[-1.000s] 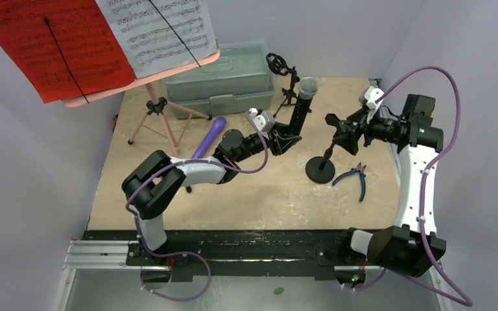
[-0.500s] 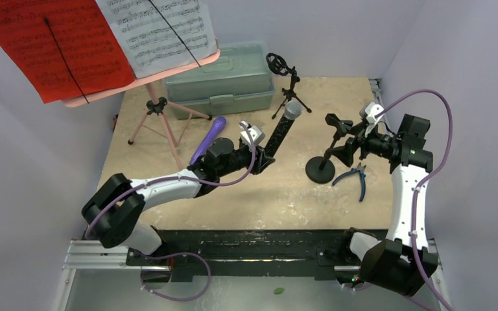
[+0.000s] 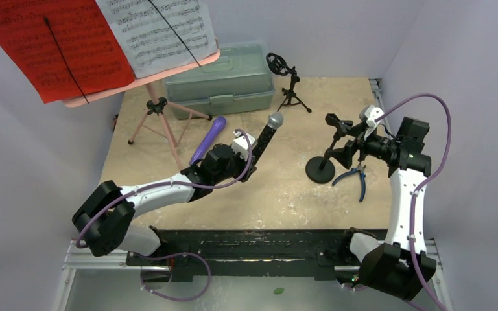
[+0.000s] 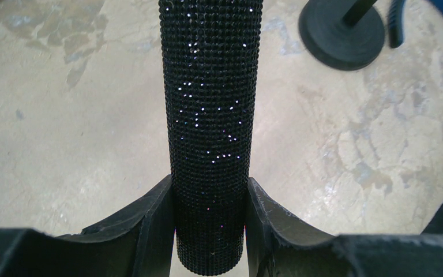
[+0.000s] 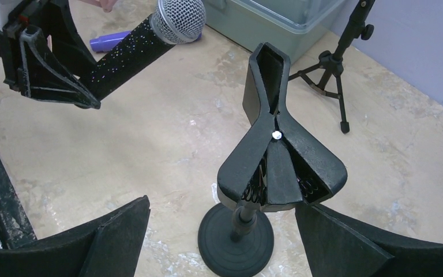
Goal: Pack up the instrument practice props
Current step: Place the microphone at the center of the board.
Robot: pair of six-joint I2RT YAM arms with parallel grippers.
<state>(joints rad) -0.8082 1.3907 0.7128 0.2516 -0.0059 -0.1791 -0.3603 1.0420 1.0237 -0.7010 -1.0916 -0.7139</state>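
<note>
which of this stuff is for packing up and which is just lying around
To pack: pink stand, red music sheet, white music sheet, purple microphone, black microphone, round-base clip stand, small tripod mount.
Lying about: blue-handled pliers, grey-green case.

A: How is the light?
B: Bright, even, from above; the bench (image 3: 285, 194) shows only faint, soft shadows.
A: Glare?
B: Just tiny sparkles on the black microphone (image 4: 210, 115) in the left wrist view.
A: Focus?
B: Overhead view is crisp, walls leaning at the edges. The round mount base (image 4: 337, 40) at the left wrist view's top is slightly soft.
</note>
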